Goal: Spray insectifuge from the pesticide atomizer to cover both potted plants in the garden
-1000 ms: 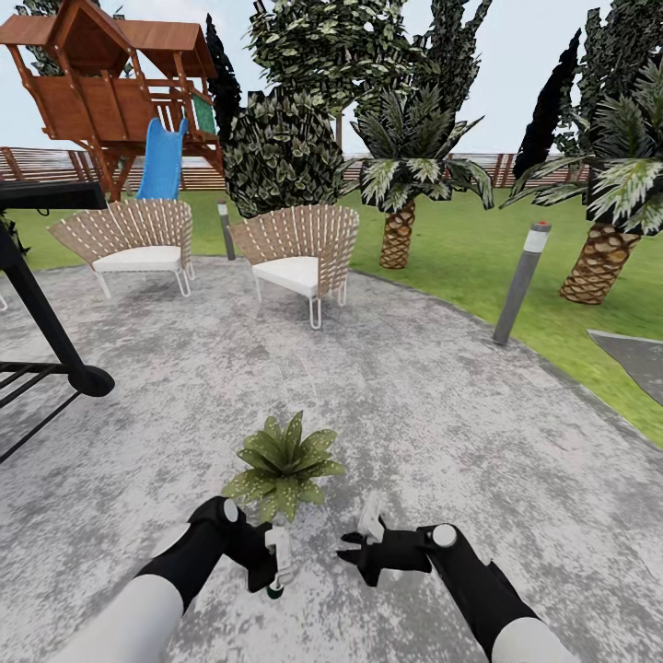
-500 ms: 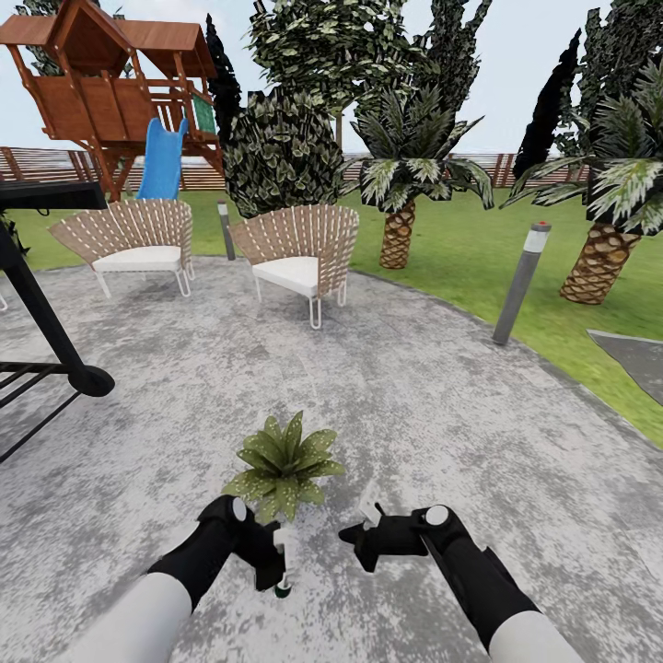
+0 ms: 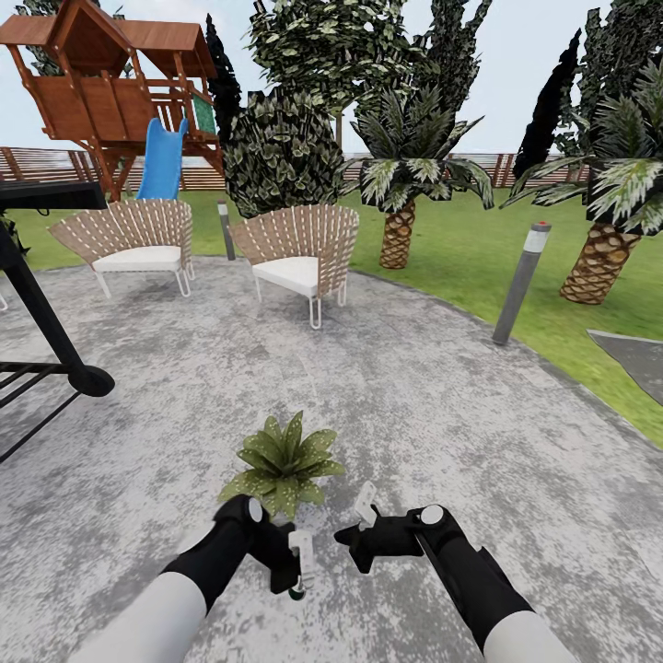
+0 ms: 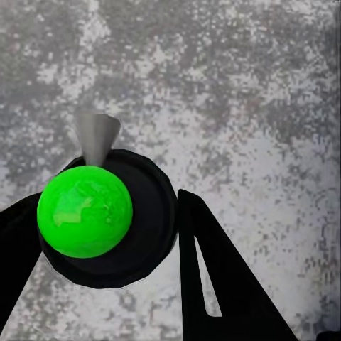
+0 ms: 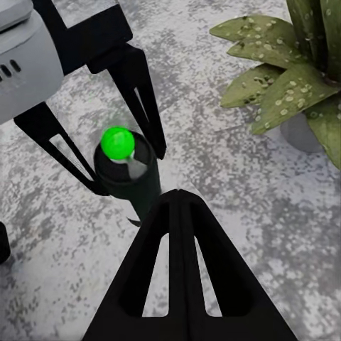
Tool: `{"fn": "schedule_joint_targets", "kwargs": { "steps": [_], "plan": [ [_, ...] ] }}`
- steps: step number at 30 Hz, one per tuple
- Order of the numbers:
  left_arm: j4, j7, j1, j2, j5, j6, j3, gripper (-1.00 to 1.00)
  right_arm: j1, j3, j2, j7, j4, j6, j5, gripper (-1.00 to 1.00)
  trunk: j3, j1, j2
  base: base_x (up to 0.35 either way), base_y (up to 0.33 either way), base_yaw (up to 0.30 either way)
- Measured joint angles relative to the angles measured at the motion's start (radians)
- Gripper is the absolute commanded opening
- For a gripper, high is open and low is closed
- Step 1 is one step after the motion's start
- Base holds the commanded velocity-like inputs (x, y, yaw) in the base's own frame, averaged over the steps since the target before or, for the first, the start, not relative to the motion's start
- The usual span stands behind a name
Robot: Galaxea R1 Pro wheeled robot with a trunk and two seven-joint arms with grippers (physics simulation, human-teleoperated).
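Observation:
My left gripper (image 3: 296, 564) is shut on the pesticide atomizer (image 3: 298, 589), a small dark bottle held just above the stone patio. From the left wrist the atomizer (image 4: 106, 217) shows a bright green cap and a grey nozzle, with black fingers (image 4: 213, 277) on either side. The right wrist sees that atomizer (image 5: 126, 170) in the left gripper (image 5: 128, 170). A potted plant (image 3: 282, 463) with broad speckled leaves stands just beyond both hands; its leaves (image 5: 298, 64) and grey pot (image 5: 302, 133) are close by. My right gripper (image 3: 354, 541) is shut and empty, right of the atomizer. The second potted plant is out of view.
Two wicker chairs (image 3: 299, 253) (image 3: 133, 239) stand at the patio's far edge. A black metal frame (image 3: 46, 350) reaches in from the left. Bollard lights (image 3: 520, 281) (image 3: 226, 230) mark the patio rim. Lawn, palms (image 3: 401, 193) and a wooden playhouse (image 3: 110, 87) lie beyond.
My left arm has carried the atomizer a little to the right and nearer the right gripper. The right gripper has drifted slightly left and up. The camera has not moved.

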Motion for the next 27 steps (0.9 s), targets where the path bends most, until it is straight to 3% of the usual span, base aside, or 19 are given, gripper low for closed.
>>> {"fn": "schedule_joint_targets", "kwargs": {
  "steps": [27],
  "plan": [
    [-0.001,0.008,-0.015,-0.022,0.014,-0.002,0.003,-1.0,0.0,0.0,0.0,0.0,0.0,0.0,-0.001,-1.0,0.0,0.0,0.0,0.0,0.0,0.0]
  ]
}}
